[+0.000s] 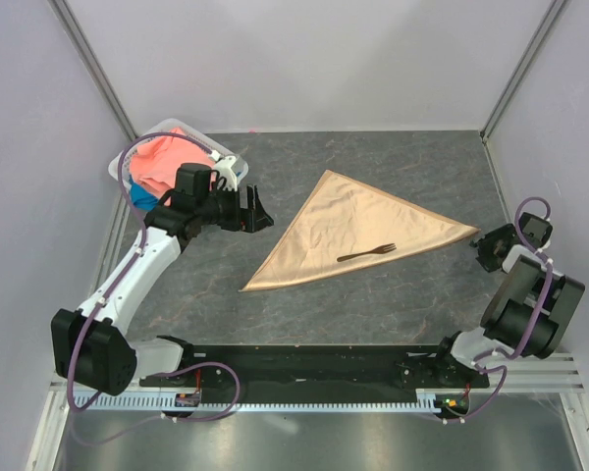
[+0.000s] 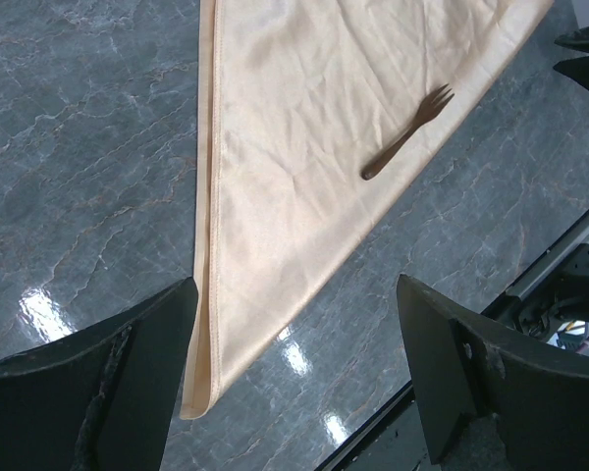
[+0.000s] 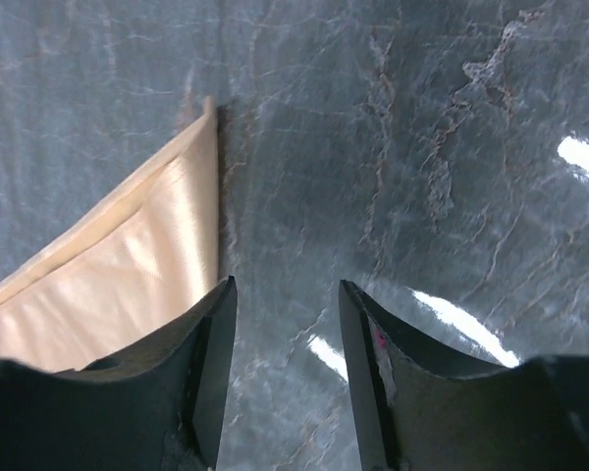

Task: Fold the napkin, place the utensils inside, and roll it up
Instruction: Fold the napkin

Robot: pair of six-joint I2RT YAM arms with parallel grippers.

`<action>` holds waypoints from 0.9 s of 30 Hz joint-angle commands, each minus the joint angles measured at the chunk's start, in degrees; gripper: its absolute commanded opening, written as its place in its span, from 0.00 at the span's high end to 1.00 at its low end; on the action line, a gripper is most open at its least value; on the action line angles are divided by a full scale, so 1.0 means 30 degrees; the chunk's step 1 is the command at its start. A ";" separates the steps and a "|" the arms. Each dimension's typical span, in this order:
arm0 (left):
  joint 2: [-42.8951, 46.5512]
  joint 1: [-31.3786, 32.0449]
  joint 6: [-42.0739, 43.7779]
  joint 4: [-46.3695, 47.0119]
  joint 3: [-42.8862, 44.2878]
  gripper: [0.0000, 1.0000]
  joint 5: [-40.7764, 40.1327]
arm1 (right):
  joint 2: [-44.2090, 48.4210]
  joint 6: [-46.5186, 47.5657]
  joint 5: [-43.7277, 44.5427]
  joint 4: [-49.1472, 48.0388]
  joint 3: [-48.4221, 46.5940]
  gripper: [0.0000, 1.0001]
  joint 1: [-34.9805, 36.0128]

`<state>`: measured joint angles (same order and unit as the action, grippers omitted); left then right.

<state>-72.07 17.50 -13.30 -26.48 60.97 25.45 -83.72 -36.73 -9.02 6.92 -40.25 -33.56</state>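
now the shiny peach-gold satin napkin (image 1: 353,221) lies folded into a triangle on the grey marbled bench (image 1: 422,162), with the slender dark brown fork (image 1: 366,253) resting on it near its long near edge. the left tool (image 1: 263,210) hovers spread wide and empty beside the napkin's left side. the right tool (image 1: 481,251) sits just off the right corner, partly spread and empty. rolling looks next: pinch only cloth at that corner, tuck it over the fork and roll evenly.

one napkin (image 1: 353,221); one fork (image 1: 366,253); one bin (image 1: 173,125); one coral cloth (image 1: 167,159); one blue cloth (image 1: 143,199)
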 commanded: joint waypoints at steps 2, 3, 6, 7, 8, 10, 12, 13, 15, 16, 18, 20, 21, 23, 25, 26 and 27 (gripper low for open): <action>-0.0262 0.0057 0.0683 0.0477 0.0068 0.11 -0.0076 | -0.1737 -0.0061 -0.0949 -0.2070 -0.0879 0.50 -0.0121; -0.0263 0.0057 0.0683 0.0448 0.0067 0.11 -0.0105 | -0.1915 -0.0061 -0.0979 -0.2130 -0.0880 0.51 -0.0121; -0.0263 0.0057 0.0771 0.0418 0.0096 0.11 -0.0310 | -0.2326 -0.0090 -0.1155 -0.2715 -0.0939 0.52 -0.0121; -0.0321 0.0057 0.0771 0.0418 0.0068 0.11 -0.0368 | -0.2356 -0.0090 -0.1184 -0.2745 -0.0939 0.52 -0.0150; -0.0350 0.0057 0.0800 0.0389 0.0067 0.11 -0.0398 | -0.2327 -0.0061 -0.1155 -0.2745 -0.0881 0.52 -0.0151; -0.0350 0.0057 0.0830 0.0360 0.0126 0.11 -0.0456 | -0.2298 -0.0090 -0.1184 -0.2862 -0.0793 0.51 -0.0209; -0.0409 0.0057 0.0801 0.0389 0.0097 0.11 -0.0457 | -0.2239 -0.0352 -0.1649 -0.3182 -0.0618 0.50 -0.0326; -0.0438 0.0057 0.0801 0.0389 0.0126 0.11 -0.0457 | -0.2181 -0.0499 -0.1914 -0.3417 -0.0530 0.49 -0.0501; -0.0497 0.0057 0.0801 0.0389 0.0097 0.11 -0.0427 | -0.2180 -0.0908 -0.2731 -0.3915 -0.0382 0.49 -0.0590; -0.0497 0.0057 0.0801 0.0389 0.0126 0.11 -0.0398 | -0.2151 -0.0998 -0.2766 -0.4004 -0.0411 0.49 -0.0590; -0.0556 0.0057 0.0830 0.0389 0.0126 0.11 -0.0340 | -0.2180 -0.1116 -0.2825 -0.4151 -0.0528 0.50 -0.0590; -0.0556 0.0028 0.0801 0.0389 0.0126 0.11 -0.0311 | -0.2501 -0.1087 -0.2825 -0.4122 -0.0791 0.51 -0.0591; -0.0556 0.0056 0.0801 0.0389 0.0126 0.11 -0.0339 | -0.2618 -0.1087 -0.2854 -0.4064 -0.0879 0.51 -0.0619; -0.0555 0.0057 0.0801 0.0389 0.0126 0.11 -0.0369 | -0.2970 -0.0999 -0.2883 -0.4035 -0.1026 0.52 -0.0590; -0.0527 0.0057 0.0801 0.0360 0.0126 0.11 -0.0369 | -0.3233 -0.0882 -0.2825 -0.4005 -0.1056 0.52 -0.0591; -0.0526 0.0057 0.0801 0.0360 0.0126 0.11 -0.0369 | -0.3293 -0.0823 -0.2825 -0.4005 -0.1085 0.52 -0.0590; -0.0526 0.0057 0.0801 0.0389 0.0126 0.11 -0.0369 | -0.3439 -0.0765 -0.2883 -0.4005 -0.1114 0.53 -0.0590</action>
<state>-73.58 17.50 -13.30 -26.50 60.97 24.99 -92.68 -39.38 -16.73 -3.22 -41.43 -35.11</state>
